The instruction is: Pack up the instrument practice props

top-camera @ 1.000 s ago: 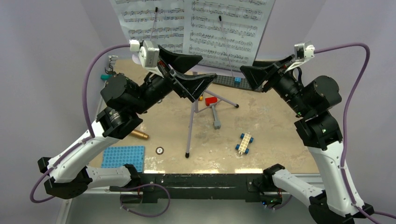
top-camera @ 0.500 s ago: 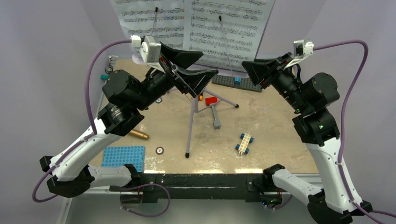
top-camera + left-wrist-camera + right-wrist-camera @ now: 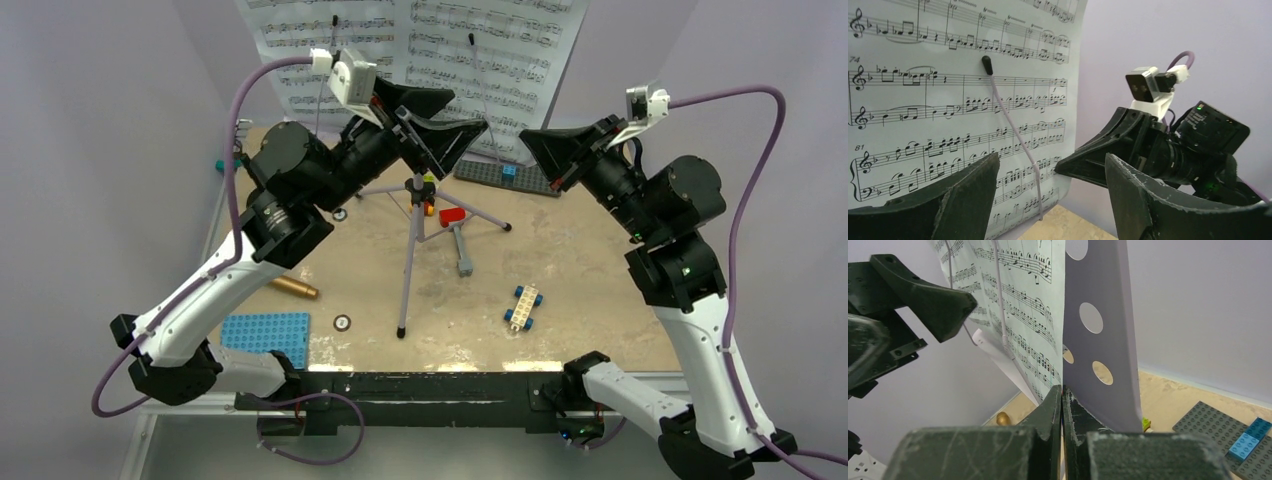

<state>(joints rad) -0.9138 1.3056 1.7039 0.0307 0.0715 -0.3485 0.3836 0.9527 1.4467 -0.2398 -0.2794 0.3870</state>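
White sheet-music pages (image 3: 430, 50) rest on the lavender tripod music stand (image 3: 409, 255); its perforated desk (image 3: 1100, 340) shows from behind in the right wrist view. My right gripper (image 3: 525, 150) is shut at the lower right corner of the right page (image 3: 1033, 325), jaws pressed together on its edge (image 3: 1063, 390). My left gripper (image 3: 468, 108) is open in front of the same page's lower part (image 3: 1050, 162), holding nothing. A thin lavender page-holder arm (image 3: 1013, 130) lies across the page. The gold microphone (image 3: 297, 289) lies on the table at the left.
A red-headed toy hammer (image 3: 455, 225) lies by the tripod legs. A small brick car (image 3: 522, 307) sits at the front right. There is a blue baseplate (image 3: 263, 335) at the front left, a grey baseplate (image 3: 490, 176) at the back, and a small round disc (image 3: 342, 322).
My right gripper has shut at the page's lower right corner. My left arm has risen and swung right, closer to the pages, its jaws narrowing slightly.
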